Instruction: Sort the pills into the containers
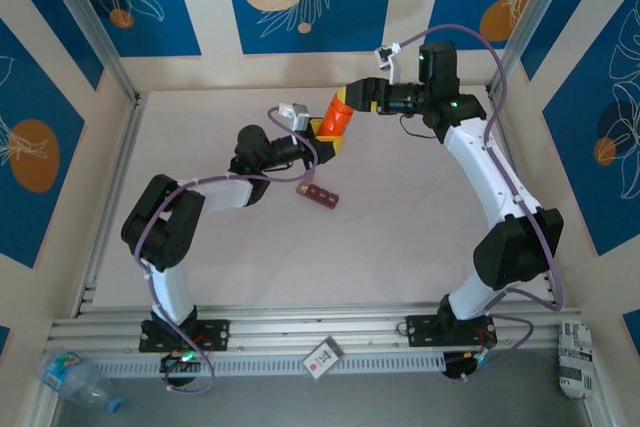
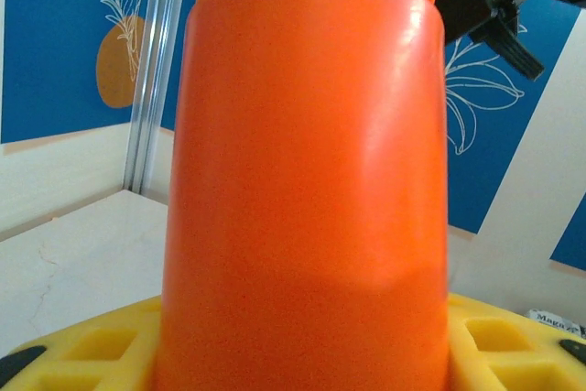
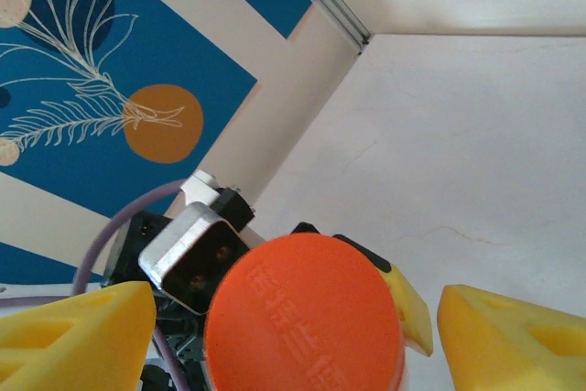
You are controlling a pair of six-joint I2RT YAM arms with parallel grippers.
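The one legible scrap is "Maga…", in black on a white packet (image 2: 557, 320) to the right of the right arm's base. Between the fingers of the right tool (image 3: 293, 341), the cap (image 3: 307, 313) of the bottle (image 2: 302, 180) bears raised characters too blurred to read. Print on a card (image 1: 322, 358) near the arm bases is illegible.

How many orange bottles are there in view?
1. The orange bottle is at the table's far middle, its base in the left gripper, its cap between the right gripper's fingers.

Bright light, glare on bottle (image 2: 307, 180)
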